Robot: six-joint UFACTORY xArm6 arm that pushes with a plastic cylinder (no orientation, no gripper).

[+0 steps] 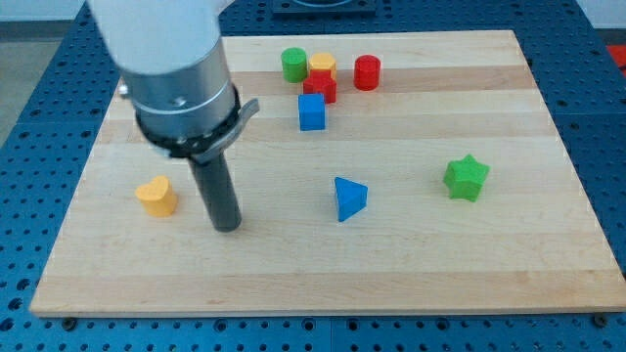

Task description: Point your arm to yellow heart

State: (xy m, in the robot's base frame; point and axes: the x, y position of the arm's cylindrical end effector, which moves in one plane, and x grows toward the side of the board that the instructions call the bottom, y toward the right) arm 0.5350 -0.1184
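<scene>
My tip [227,227] rests on the pale wooden bench [411,264], just right of the yellow heart [156,196]; blue perforated floor [39,117] surrounds it; no pincer shows.

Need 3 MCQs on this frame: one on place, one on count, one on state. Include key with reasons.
1. Where is my tip relative to the yellow heart?
A. at the view's right of it
B. at the view's left of it
C. on top of it

2. How many blue blocks are on the board?
A. one
B. two
C. three

3. Is my tip touching the yellow heart?
A. yes, pressed against it
B. no, bare wood shows between them
C. the heart is hidden

Key: 1 A, the rod's end sits to the heart's right at about the same height in the view. 2 B, a blue cube and a blue triangle. 3 B, a strip of board separates them.
</scene>
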